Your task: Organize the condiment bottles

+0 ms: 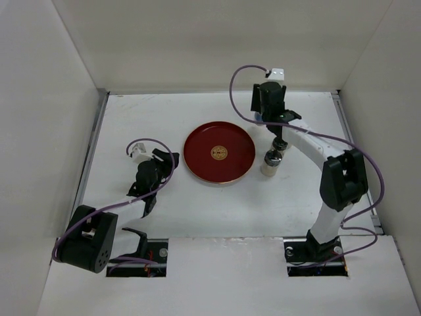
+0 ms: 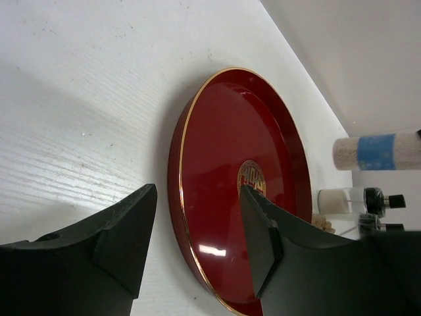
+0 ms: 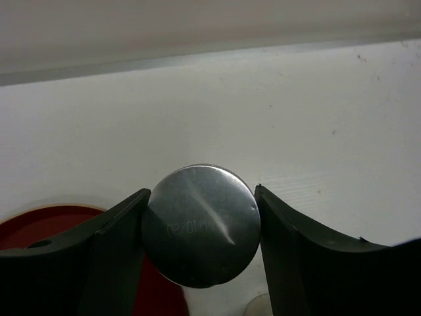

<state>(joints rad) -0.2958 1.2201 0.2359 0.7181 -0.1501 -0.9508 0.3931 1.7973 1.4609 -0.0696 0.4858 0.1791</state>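
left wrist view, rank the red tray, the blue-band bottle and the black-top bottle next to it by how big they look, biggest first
1. red tray, by far, though it is also nearest the camera
2. blue-band bottle, running off the picture's edge
3. black-top bottle, thinner and shorter

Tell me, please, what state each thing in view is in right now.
red tray: lying flat, empty.
tall bottle: upright, capped, gripped at its cap.
short bottles: those visible stand upright beside the tray, tops on, none held.
left tool: open, empty, near the tray's rim.
right tool: shut on the tall bottle.
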